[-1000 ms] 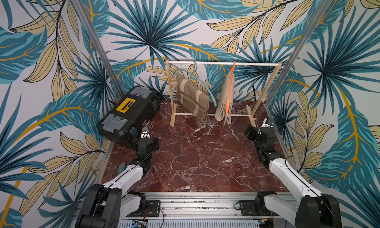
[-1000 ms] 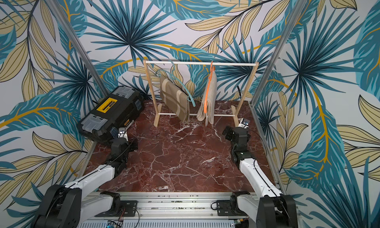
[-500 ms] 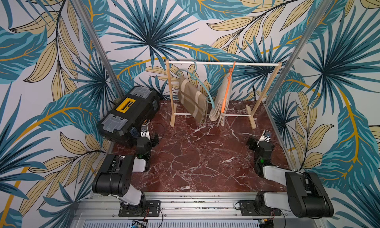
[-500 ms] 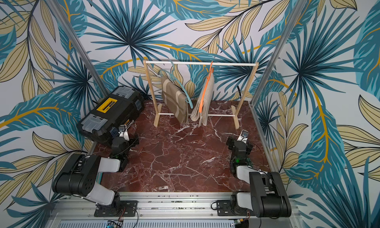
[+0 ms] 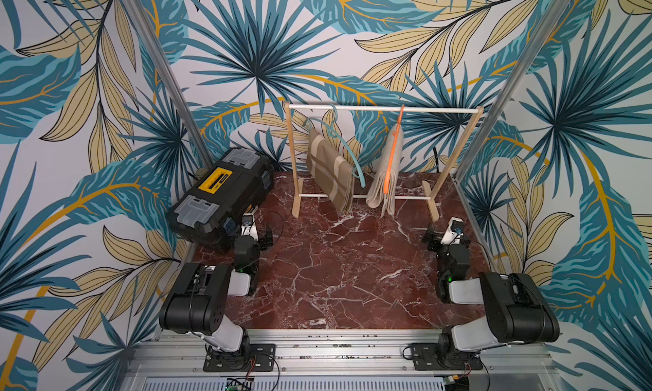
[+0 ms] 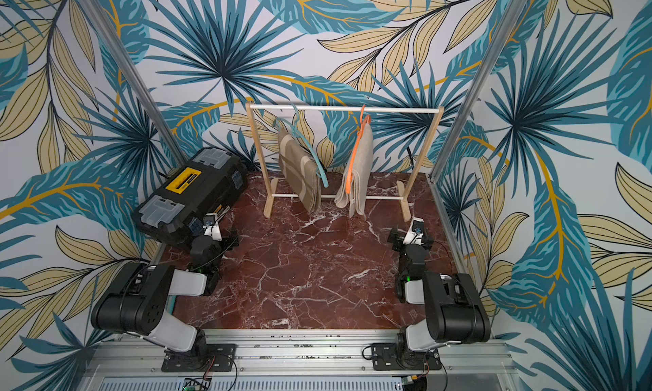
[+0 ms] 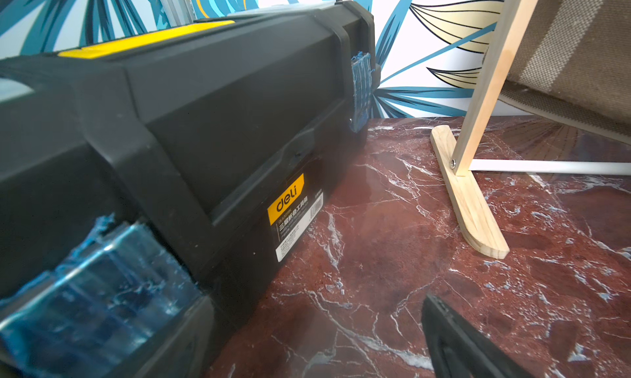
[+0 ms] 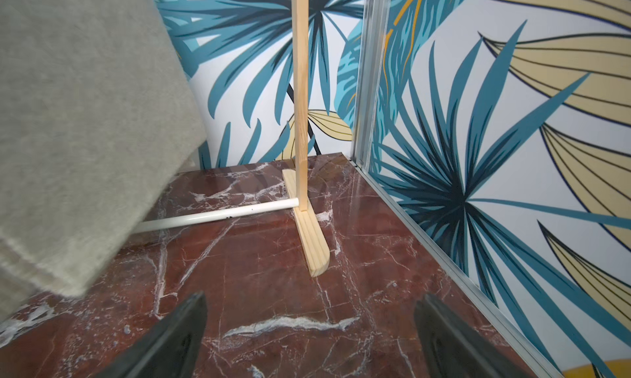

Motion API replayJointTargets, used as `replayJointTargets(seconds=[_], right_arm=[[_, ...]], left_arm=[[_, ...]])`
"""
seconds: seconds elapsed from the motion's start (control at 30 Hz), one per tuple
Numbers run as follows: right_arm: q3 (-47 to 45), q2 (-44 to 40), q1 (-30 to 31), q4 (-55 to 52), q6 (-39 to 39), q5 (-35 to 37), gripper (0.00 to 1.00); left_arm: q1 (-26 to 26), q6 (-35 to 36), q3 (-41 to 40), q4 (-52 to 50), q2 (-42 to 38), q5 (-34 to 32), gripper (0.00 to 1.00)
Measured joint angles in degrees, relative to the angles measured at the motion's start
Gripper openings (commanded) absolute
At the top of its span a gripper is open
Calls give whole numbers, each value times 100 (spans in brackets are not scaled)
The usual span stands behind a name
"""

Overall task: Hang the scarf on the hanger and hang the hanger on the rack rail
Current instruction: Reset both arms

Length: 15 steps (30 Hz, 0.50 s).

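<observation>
Grey scarf [image 5: 377, 188] draped over orange hanger [image 5: 392, 160] on wooden rack [image 5: 441, 109] at the back of the marble table [image 5: 335, 265] (hem low by the rack's bottom bar), checked scarf [image 5: 328, 174] on teal hanger [image 5: 354, 163] beside it, right gripper [image 8: 307, 325] spread wide, empty, left gripper [image 5: 249, 234] likewise, just beside black toolbox [image 5: 218, 195].

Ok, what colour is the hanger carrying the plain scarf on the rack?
Orange. The hanger shows best in a top view, against the plain scarf.

Brown-and-beige checked scarf [image 5: 330, 172] on the teal hanger [image 5: 360, 179], plain grey-beige scarf [image 5: 379, 184] on the orange hanger [image 5: 392, 160]; dark red, white-veined marble tabletop [image 5: 345, 265]; black toolbox [image 5: 218, 202], yellow handle.
</observation>
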Motion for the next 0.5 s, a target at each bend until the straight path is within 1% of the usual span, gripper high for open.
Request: replayJointTargets(seconds=[0.2, 0.5], right_arm=[[-66, 55, -17, 164, -68, -308, 99], [-66, 55, -17, 254, -72, -396, 99]], left_arm=[[0, 0, 0, 7, 0, 4, 100], [0, -2, 0, 13, 0, 4, 100]])
